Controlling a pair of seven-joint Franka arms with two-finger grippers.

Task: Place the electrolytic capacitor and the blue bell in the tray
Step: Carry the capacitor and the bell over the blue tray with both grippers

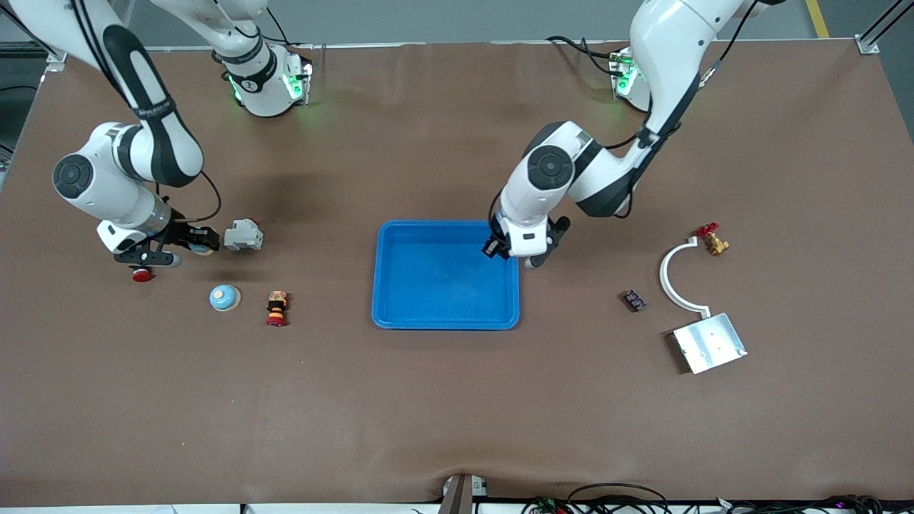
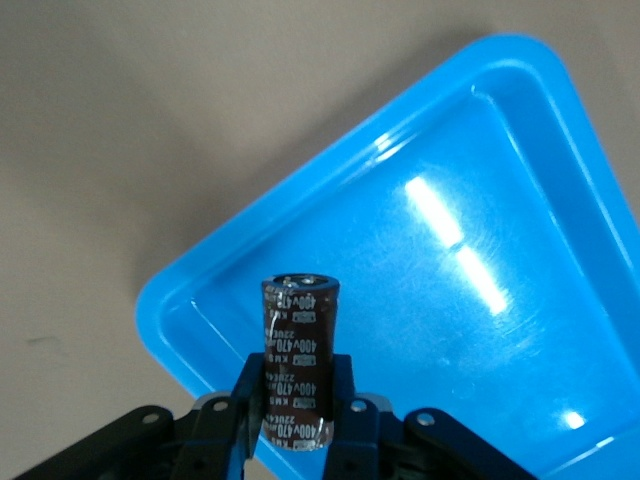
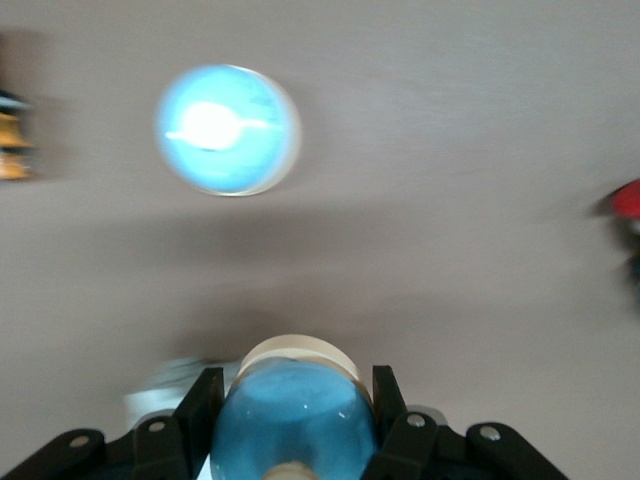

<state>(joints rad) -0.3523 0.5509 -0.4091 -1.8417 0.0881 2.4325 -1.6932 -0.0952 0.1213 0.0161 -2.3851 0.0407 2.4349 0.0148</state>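
Note:
My left gripper (image 1: 508, 251) is shut on a dark brown electrolytic capacitor (image 2: 298, 360) and holds it over a corner of the bright blue tray (image 1: 446, 323), on the side toward the robots' bases. The tray's bare floor shows in the left wrist view (image 2: 450, 280). My right gripper (image 1: 196, 246) is shut on a blue bell (image 3: 295, 420) with a cream base, over the table beside a grey block. A second blue bell (image 1: 225, 298) stands on the table and also shows in the right wrist view (image 3: 228, 130).
A grey block (image 1: 243, 235), a red cap (image 1: 142, 275) and a stacked red-and-yellow button (image 1: 276, 308) lie toward the right arm's end. Toward the left arm's end lie a small dark capacitor (image 1: 633, 300), a white curved bracket (image 1: 671, 278), a silver plate (image 1: 710, 343) and a brass valve (image 1: 714, 243).

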